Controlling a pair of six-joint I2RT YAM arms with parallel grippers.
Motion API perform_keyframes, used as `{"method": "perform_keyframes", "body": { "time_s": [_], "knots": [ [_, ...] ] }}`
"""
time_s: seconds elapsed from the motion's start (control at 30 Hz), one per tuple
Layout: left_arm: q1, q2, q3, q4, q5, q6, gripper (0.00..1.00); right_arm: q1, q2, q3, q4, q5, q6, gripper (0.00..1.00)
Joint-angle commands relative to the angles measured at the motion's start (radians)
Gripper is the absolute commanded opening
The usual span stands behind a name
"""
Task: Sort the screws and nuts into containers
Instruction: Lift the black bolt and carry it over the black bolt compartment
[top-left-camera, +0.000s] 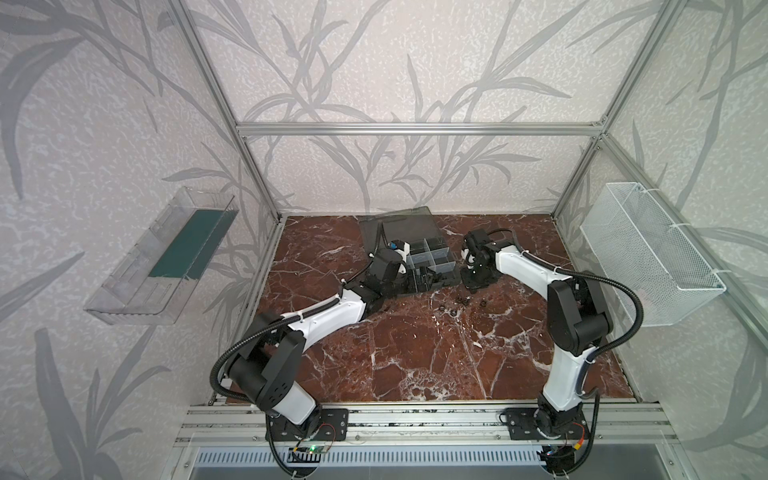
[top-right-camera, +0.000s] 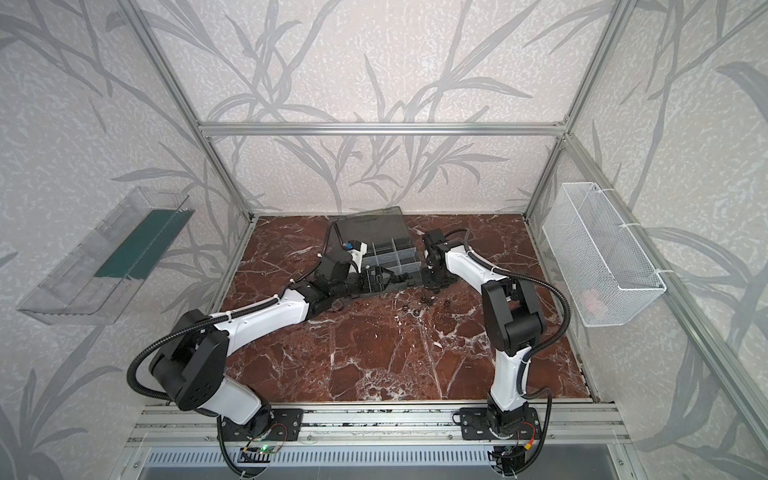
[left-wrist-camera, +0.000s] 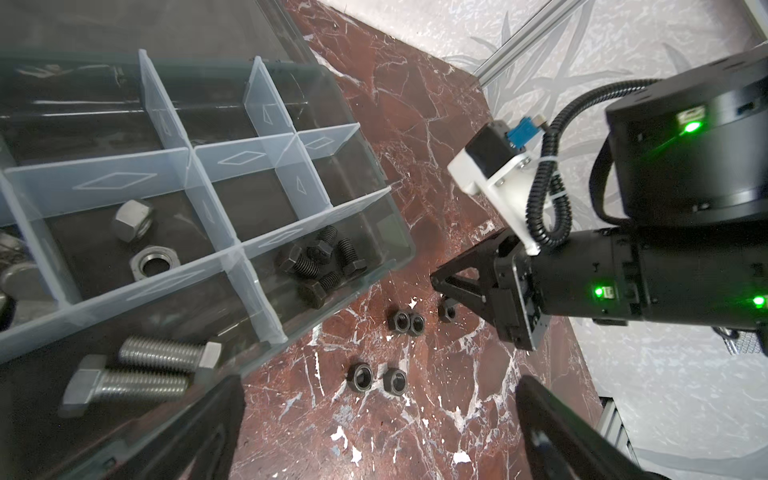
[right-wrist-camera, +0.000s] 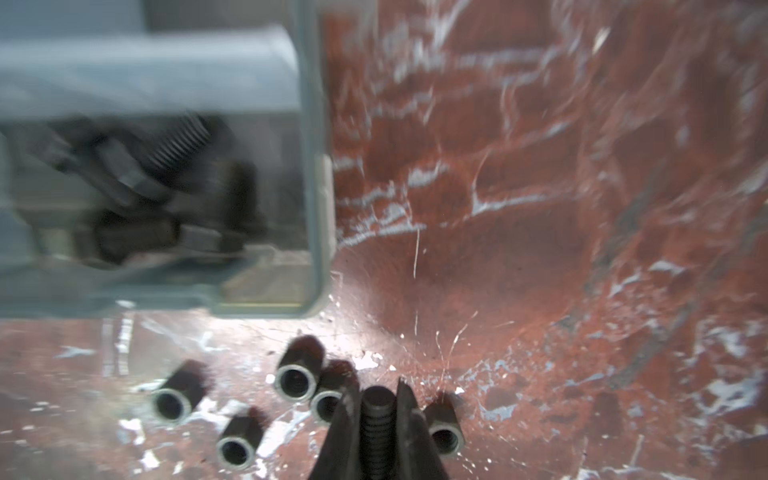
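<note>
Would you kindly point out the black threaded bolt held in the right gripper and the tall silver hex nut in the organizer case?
Black threaded bolt (right-wrist-camera: 376, 419): right wrist view, on its threaded shank.
Tall silver hex nut (left-wrist-camera: 133, 218): left wrist view, on the centre of its body.

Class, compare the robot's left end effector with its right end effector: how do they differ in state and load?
The black left end effector stands wide open; the black right end effector is shut. The left end effector holds nothing; the right end effector grips a short black threaded bolt. Both are near the dark grey plastic organizer case.
</note>
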Motion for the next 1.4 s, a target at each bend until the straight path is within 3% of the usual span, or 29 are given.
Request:
{"method": "perform_keyframes", "body": {
  "time_s": [0.0,0.27,0.8,1.37],
  "knots": [
    [-0.002,-0.045,0.026,-0.009,-0.041,0.042,0.99,0.01,-0.043,0.084,-0.024,-0.038,0.03,0.02],
    [0.0,-0.055,0.025,-0.014,-0.059,0.06,0.99,0.025,0.041,0.289,0.014,-0.104,0.127,0.02],
    [-0.002,-0.028,0.032,-0.017,-0.048,0.063,0.99,0.053,0.119,0.192,0.154,-0.1,0.123,0.04],
    [-0.007,-0.023,0.032,-0.025,-0.062,0.078,0.99,0.056,0.158,0.156,0.179,-0.083,0.126,0.17]
  ]
}}
